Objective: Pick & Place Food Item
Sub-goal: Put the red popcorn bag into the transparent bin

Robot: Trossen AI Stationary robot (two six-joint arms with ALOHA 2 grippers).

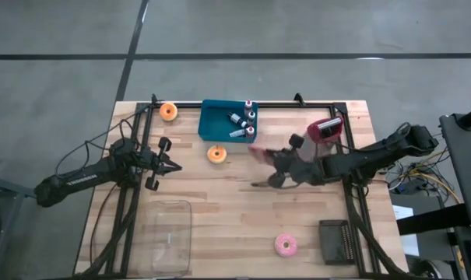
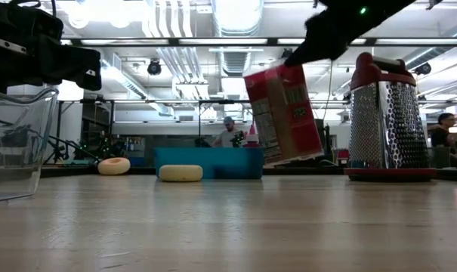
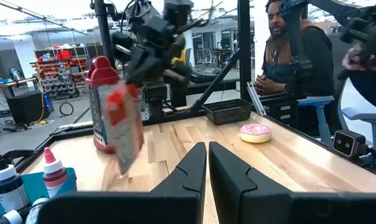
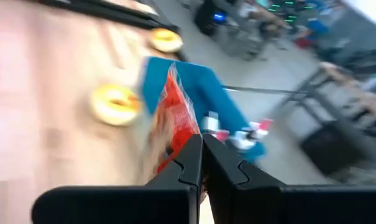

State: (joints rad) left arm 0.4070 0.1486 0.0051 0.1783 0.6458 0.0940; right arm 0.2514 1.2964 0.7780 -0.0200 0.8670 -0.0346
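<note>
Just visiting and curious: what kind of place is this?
Probably a robotics lab or workshop: a butcher-block table in a metal frame, exposed ceiling ducts, and a person seated nearby.

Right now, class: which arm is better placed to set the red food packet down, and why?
The right arm. Its gripper is already shut on the red packet, holding it clear above the table. The left gripper is shut on nothing, off by the left edge near the clear container.

Bare wood runs across the table (image 1: 235, 222) at frame centre — open passage. Obstacles ring it: blue bin (image 1: 219, 120) top centre, clear container (image 1: 171, 233) lower left, grater (image 1: 326, 130) upper right, black basket (image 1: 338, 241) lower right.
</note>
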